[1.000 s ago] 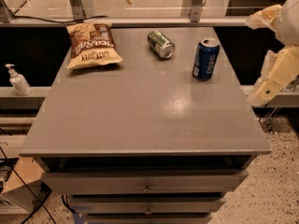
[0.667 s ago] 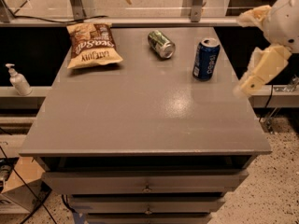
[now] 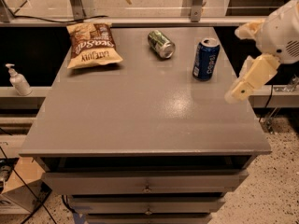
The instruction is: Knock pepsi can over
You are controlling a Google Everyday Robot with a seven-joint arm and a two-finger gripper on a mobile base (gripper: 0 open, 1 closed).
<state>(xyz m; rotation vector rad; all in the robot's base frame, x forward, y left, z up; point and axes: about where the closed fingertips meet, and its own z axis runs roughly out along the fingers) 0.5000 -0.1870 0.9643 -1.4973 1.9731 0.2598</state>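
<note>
The pepsi can [image 3: 206,59], dark blue with white lettering and a silver top, stands upright on the grey table [image 3: 140,120] near its back right. My gripper [image 3: 236,64] is to the right of the can, above the table's right edge and apart from the can. Its cream fingers [image 3: 252,76] are spread open and hold nothing. The white arm body sits behind it at the right edge of the camera view.
A green-and-silver can [image 3: 161,44] lies on its side left of the pepsi can. A chip bag [image 3: 93,45] lies at the back left. A soap dispenser [image 3: 17,80] stands on a ledge left of the table. Drawers [image 3: 147,185] are below the tabletop.
My gripper has moved left from beyond the table's right side to over its right edge, closer to the pepsi can. The cans and the bag have not moved.
</note>
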